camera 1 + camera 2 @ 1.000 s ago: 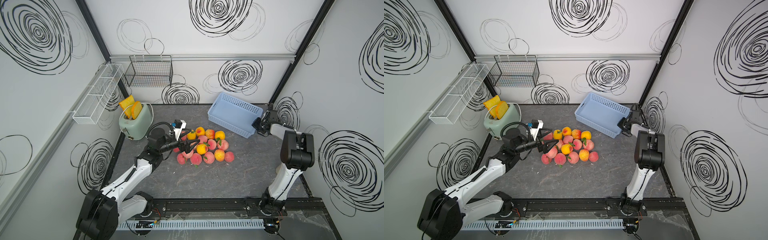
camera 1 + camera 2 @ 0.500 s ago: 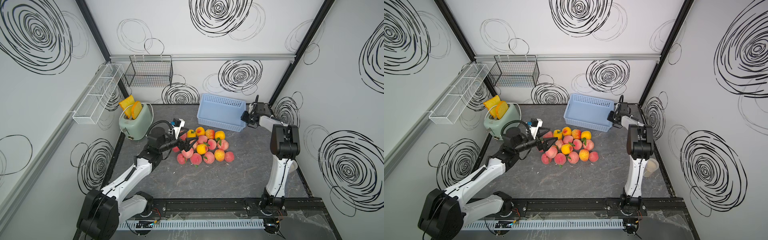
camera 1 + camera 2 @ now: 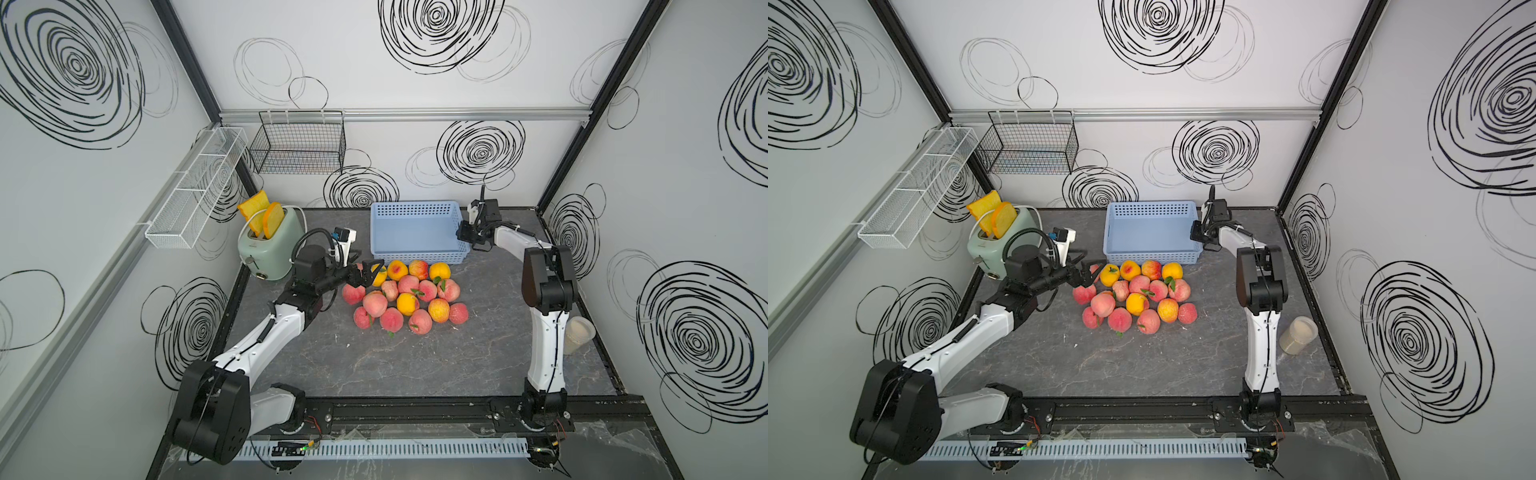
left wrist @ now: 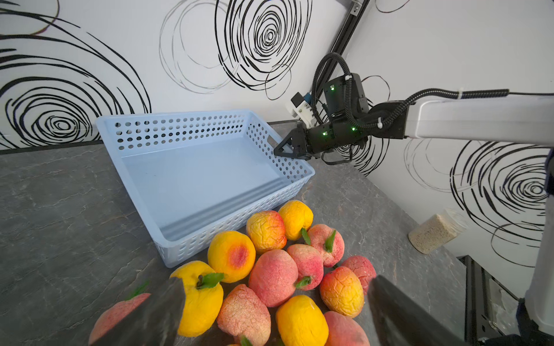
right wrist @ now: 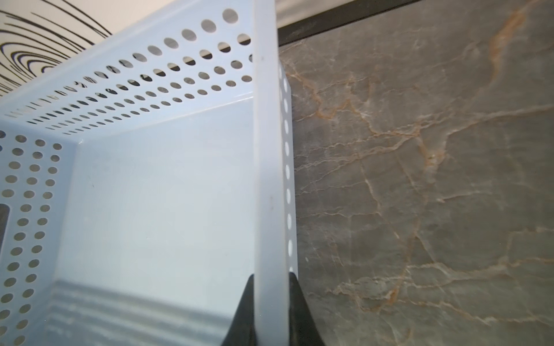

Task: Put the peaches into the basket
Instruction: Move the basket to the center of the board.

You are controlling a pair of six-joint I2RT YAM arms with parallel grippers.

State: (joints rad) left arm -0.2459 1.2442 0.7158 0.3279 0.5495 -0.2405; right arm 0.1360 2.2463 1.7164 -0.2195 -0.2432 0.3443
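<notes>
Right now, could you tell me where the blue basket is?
In both top views the blue basket sits rear centre, just behind the peaches, with the right gripper clamped on its right wall.

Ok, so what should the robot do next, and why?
Probably lower the left gripper onto the yellow peach at the edge of the peaches and close on it. Its jaws stand wide open close to that peach, nothing is held, and the basket behind the fruit is empty. The right gripper is shut on the basket's rim, so it looks busy steadying it.
</notes>
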